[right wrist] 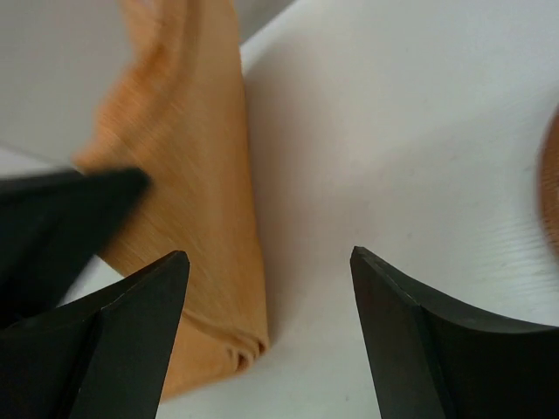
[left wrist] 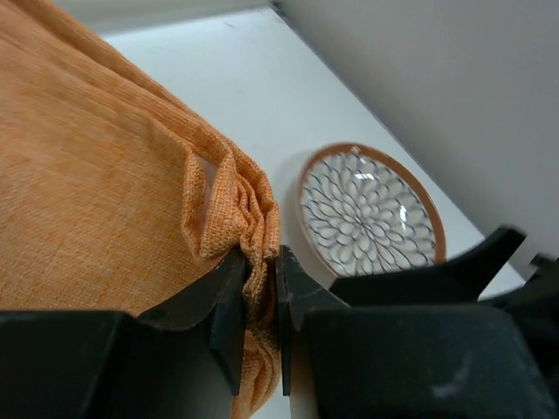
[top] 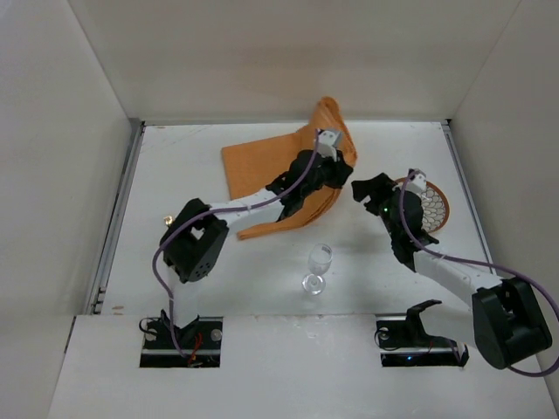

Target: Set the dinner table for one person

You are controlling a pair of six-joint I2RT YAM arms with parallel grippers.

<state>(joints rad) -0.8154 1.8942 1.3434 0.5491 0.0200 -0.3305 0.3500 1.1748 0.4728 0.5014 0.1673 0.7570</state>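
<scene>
Looking through the left wrist view, we see the left gripper (left wrist: 260, 262) almost closed, its two dark fingers (left wrist: 229, 288) pinching a bunched fold of the orange cloth (left wrist: 105, 192) at lower centre of the frame; the fabric fills the whole left side there, and a round patterned plate (left wrist: 367, 209) with a brown rim lies to its right, apart from it. In the right wrist view the right gripper (right wrist: 267, 262) stands wide open with nothing between its fingers; bare white surface shows in the gap, and a folded edge of the cloth runs down the left of that frame. From above, the dinner table (top: 175, 166) spreads across the middle of the frame, with the cloth at upper centre; the right gripper sits at centre right, just beside the plate; a wine glass (top: 320, 262) stands upright at lower centre, clear of the cloth.
</scene>
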